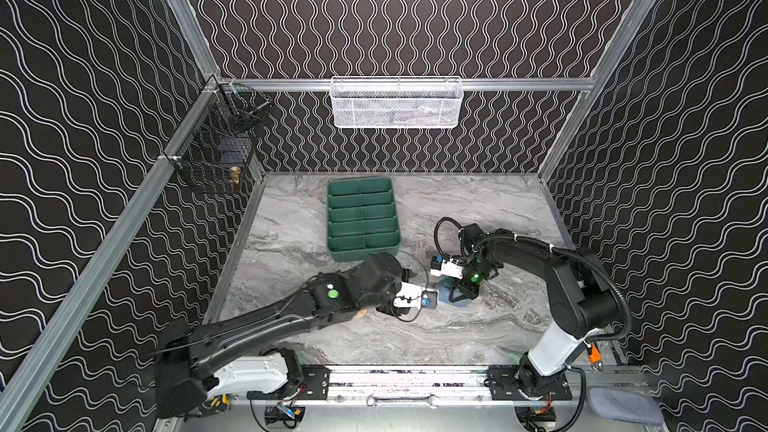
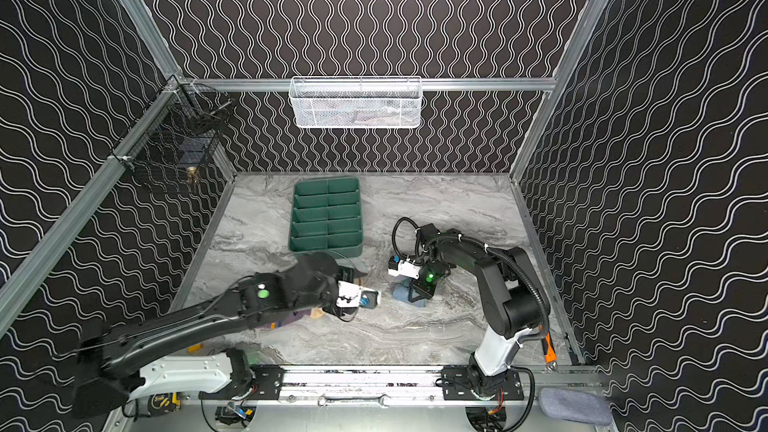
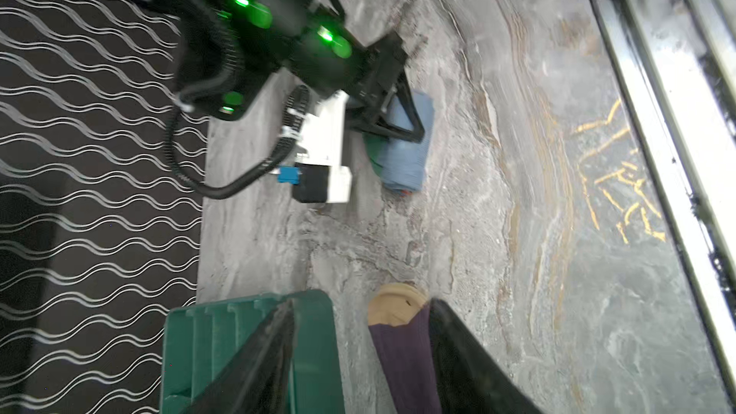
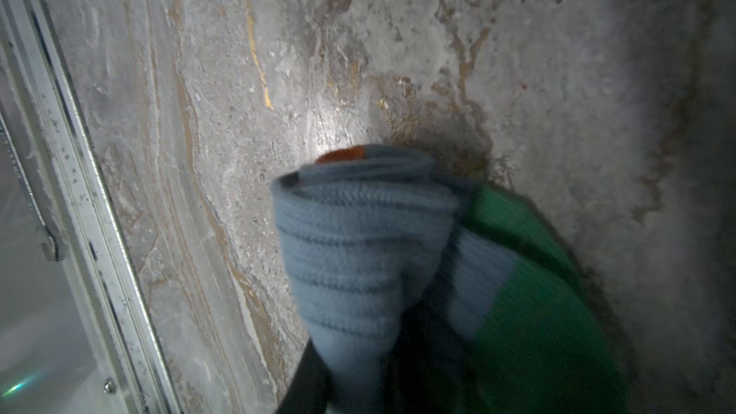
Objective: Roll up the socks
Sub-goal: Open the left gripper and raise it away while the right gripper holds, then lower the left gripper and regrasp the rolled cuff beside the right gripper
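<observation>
A: Marble tabletop [image 1: 478, 338], right of centre — blue sock [image 4: 358, 240] rolled up, pinched tight in right gripper [image 1: 460, 295]. Purple sock [image 3: 402, 352]?
B: Lies flat beneath left arm [image 1: 291, 313], long axis left-right, tan toe [image 3: 396, 302] pointing right. Sits just below left gripper [image 3: 362, 308] — jaws standing apart, holding nothing.

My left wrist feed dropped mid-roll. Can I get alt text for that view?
The right gripper clamps the rolled blue sock on the table. Nearer the camera, the purple sock lies between the open left gripper's fingers, beside a green tray.
</observation>
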`<state>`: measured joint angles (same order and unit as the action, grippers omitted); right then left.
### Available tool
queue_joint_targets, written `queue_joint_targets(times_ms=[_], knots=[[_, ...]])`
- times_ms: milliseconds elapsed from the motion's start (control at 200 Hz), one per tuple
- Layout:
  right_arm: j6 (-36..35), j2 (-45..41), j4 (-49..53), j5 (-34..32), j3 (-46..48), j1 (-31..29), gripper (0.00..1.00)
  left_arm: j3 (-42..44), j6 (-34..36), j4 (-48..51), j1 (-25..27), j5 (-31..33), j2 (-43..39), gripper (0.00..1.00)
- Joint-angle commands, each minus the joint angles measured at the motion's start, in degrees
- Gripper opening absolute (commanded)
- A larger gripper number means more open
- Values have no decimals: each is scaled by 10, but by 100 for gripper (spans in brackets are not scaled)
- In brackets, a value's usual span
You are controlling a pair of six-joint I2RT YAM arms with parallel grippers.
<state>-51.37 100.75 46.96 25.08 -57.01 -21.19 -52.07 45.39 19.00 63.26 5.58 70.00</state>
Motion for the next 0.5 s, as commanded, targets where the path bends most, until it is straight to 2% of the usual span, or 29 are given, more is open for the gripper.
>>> queue_joint_targets(times_ms=[0,210,355,490], knots=[[-9,15,-48,-80,12,4,0,26,10,-118,16,33,61,60],[-11,13,-58,-74,13,8,0,-4,17,-181,41,36,226,59],[-8,21,-57,-66,6,9,0,-20,26,-223,41,29,285,59],[-5,26,-57,-58,2,8,0,-31,30,-254,41,51,336,59]])
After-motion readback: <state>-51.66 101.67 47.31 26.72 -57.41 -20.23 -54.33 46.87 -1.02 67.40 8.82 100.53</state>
